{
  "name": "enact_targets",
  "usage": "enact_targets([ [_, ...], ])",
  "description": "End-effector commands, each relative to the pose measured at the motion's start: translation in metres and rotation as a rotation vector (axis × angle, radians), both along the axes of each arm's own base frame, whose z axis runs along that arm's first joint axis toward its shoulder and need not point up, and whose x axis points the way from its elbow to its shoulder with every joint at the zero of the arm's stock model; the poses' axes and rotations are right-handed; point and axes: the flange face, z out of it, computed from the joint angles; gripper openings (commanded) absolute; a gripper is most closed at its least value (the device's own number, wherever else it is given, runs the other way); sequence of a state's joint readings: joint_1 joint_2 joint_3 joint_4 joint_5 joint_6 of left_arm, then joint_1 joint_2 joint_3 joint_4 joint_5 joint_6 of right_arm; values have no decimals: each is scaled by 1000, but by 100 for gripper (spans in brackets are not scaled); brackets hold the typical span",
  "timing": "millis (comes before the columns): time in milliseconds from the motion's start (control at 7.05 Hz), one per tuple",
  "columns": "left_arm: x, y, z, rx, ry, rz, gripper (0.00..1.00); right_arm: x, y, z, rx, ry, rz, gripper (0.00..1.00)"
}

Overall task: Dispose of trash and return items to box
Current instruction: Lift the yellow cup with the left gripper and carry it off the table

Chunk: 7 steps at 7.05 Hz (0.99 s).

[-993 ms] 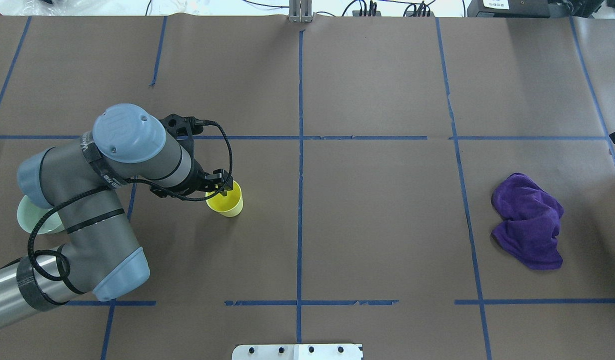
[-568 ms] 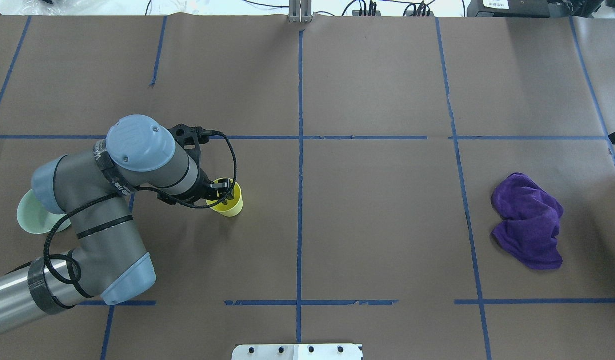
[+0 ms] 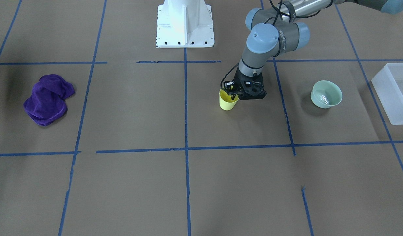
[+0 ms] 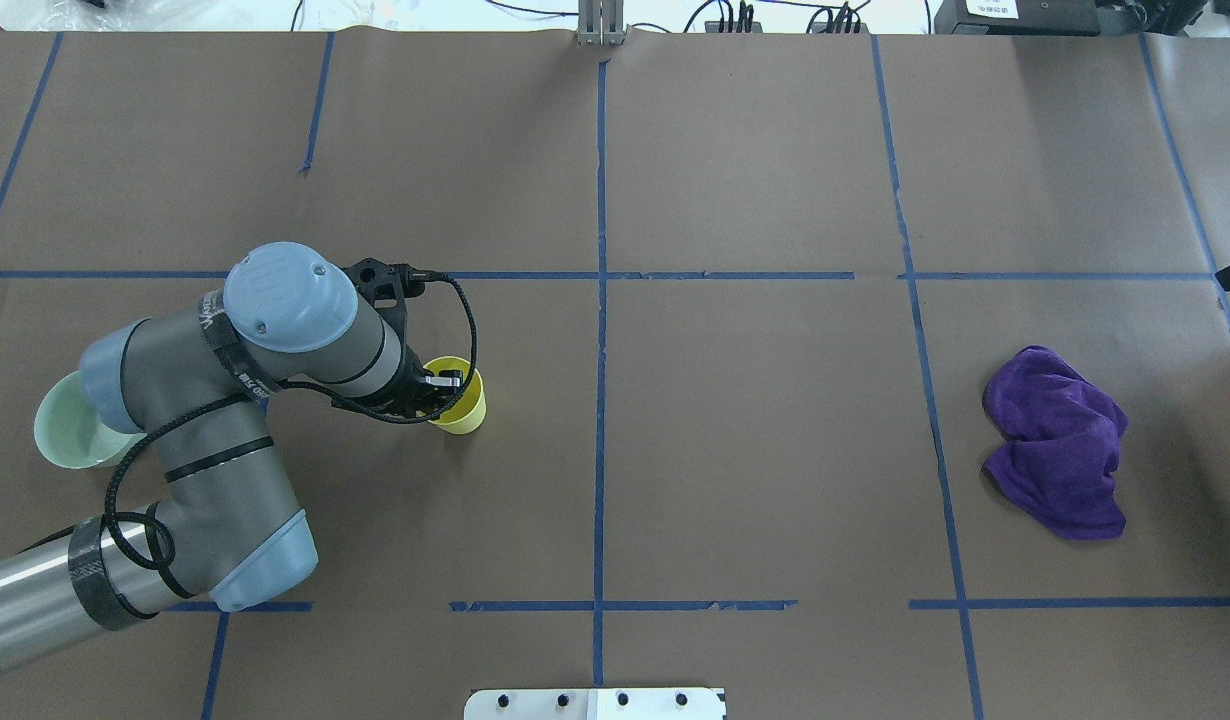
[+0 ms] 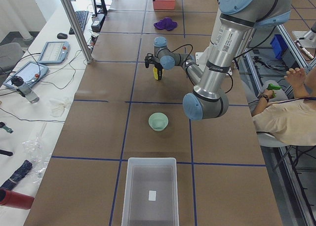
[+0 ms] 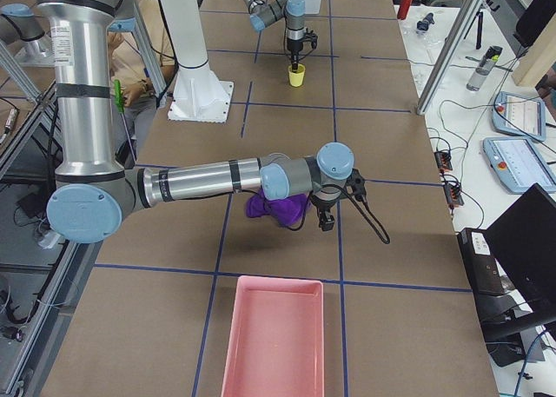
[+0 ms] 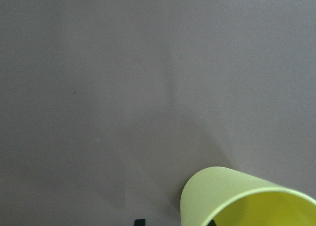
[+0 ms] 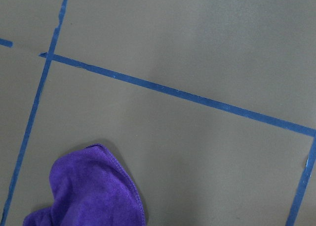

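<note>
Left hand [image 4: 441, 381] is down at the rim of the yellow cup [image 4: 460, 408]. Jaws straddle the near wall, one inside and one outside. The wrist view shows a gap to the outer one, so they are parted narrowly and not clamped.

The cup stands upright on the tabletop [image 4: 775, 450], left of the centre tape line in the overhead view.

Mint bowl [image 3: 326, 94] sits at 9 o'clock from the cup in the overhead view, well apart from it, upright and partly under the left arm's elbow.

In the front view, the frosted box [image 3: 390, 95] is at 3 o'clock from the bowl, at the tabletop's edge.

Right hand [image 6: 327, 218] hangs just beside the purple cloth [image 4: 1057, 455], far from the cup. Its jaws stand wide open.
</note>
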<state>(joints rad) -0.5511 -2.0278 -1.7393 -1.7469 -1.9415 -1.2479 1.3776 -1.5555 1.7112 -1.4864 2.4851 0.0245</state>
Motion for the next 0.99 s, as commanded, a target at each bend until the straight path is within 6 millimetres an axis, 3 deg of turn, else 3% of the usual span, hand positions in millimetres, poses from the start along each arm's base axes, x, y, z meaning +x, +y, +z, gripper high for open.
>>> enact_targets([
  [0, -9, 4, -17, 11, 36, 0, 0, -2, -1, 0, 0, 0, -4, 100],
  [142, -40, 4, -50, 55, 99, -30, 0, -2, -1, 0, -1, 0, -3, 100],
  [284, -111, -27, -65, 94, 130, -133, 0, -2, -2, 0, 1, 0, -3, 100],
  [426, -182, -58, -59, 164, 113, -207, 0, -3, -2, 0, 1, 0, -5, 100],
  [568, -228, -51, -14, 248, 30, -135, 0, -7, -2, -1, 2, 1, -12, 100],
  [851, -343, -60, 73, 412, -104, 28, 0, -8, -2, -3, 5, -1, -14, 100],
])
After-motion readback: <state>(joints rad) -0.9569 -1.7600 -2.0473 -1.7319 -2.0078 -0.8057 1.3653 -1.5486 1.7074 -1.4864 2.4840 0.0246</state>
